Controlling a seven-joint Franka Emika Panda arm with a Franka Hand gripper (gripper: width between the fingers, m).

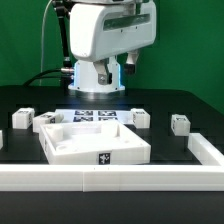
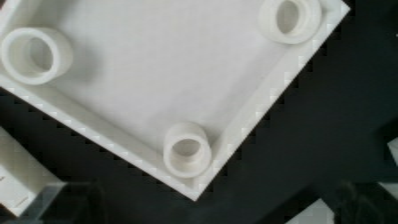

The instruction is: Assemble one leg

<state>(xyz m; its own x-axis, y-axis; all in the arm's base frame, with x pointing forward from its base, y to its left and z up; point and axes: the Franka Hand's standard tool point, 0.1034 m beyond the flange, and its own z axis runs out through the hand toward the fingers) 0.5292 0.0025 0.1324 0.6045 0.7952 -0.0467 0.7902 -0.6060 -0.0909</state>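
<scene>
Small white legs with tag markers lie on the black table in the exterior view: one at the left [image 1: 22, 119], one by the panel's far right corner [image 1: 140, 117], one further right [image 1: 180, 124]. The large white square panel [image 1: 95, 142] lies in the middle. In the wrist view the panel [image 2: 160, 80] fills the picture, with three round corner sockets showing, the nearest one here [image 2: 187, 150]. My gripper [image 1: 97, 88] hangs above the panel's far side. In the wrist view the gripper [image 2: 214, 215] is open and empty, its dark fingertips [image 2: 63, 208] wide apart over the panel's corner.
The marker board [image 1: 95, 117] lies behind the panel. A low white wall [image 1: 110, 179] runs along the front and up the exterior view's right side [image 1: 205, 150]. A white edge [image 2: 18, 180] shows beside the panel in the wrist view; what it is I cannot tell.
</scene>
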